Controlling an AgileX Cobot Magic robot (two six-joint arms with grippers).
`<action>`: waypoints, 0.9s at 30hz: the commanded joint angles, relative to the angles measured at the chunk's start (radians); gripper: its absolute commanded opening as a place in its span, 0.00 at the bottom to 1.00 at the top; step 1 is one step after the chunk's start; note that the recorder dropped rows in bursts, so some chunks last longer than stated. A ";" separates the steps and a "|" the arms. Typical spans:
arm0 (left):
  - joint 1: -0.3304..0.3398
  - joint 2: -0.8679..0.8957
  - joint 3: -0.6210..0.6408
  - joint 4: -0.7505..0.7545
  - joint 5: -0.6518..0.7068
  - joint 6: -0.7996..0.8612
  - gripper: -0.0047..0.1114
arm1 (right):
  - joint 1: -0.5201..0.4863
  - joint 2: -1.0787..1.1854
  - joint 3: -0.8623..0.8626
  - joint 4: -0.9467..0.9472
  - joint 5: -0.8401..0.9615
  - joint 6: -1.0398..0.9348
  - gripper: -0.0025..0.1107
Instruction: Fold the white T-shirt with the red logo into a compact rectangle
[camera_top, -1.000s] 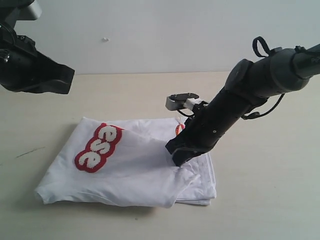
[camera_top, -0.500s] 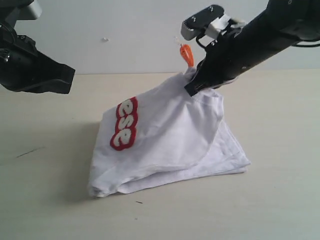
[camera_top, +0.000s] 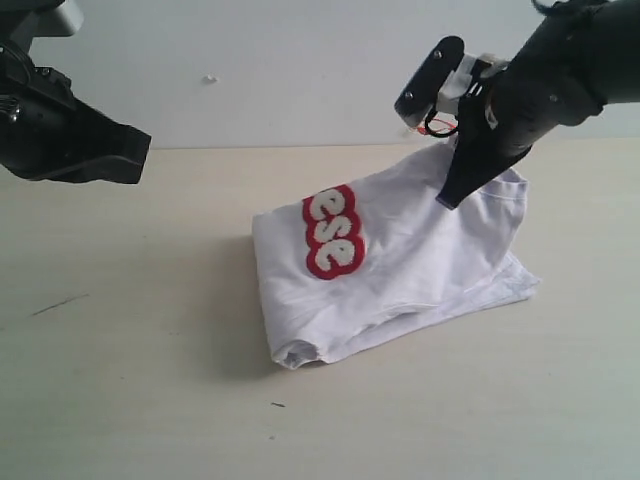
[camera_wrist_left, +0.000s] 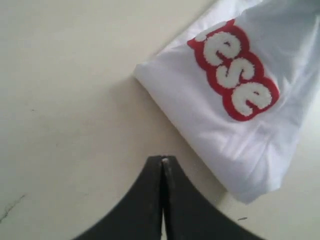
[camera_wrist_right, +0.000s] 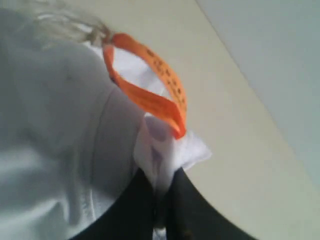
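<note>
Clearly we see the right hand (camera_top: 449, 197) clamped on the T-shirt (camera_top: 400, 270) beside its orange tag (camera_wrist_right: 150, 95), at two o'clock from the logo (camera_top: 333, 232), with the left hand (camera_wrist_left: 163, 162) pressed together and empty.

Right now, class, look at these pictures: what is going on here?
The right gripper pinches the white T-shirt by its edge beside the orange neck tag and holds that end lifted. The rest lies folded on the table, the red logo facing up. The left gripper is shut, empty, and hangs clear of the shirt.
</note>
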 joint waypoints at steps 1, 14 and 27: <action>0.002 -0.002 -0.001 -0.013 -0.012 0.005 0.04 | 0.000 0.052 -0.004 -0.285 0.014 0.280 0.11; 0.002 -0.002 -0.001 -0.038 0.001 0.011 0.04 | 0.000 0.044 -0.035 -0.110 -0.031 0.460 0.19; 0.002 -0.074 -0.001 -0.039 -0.005 0.021 0.04 | 0.022 0.206 -0.027 1.076 0.096 -0.494 0.02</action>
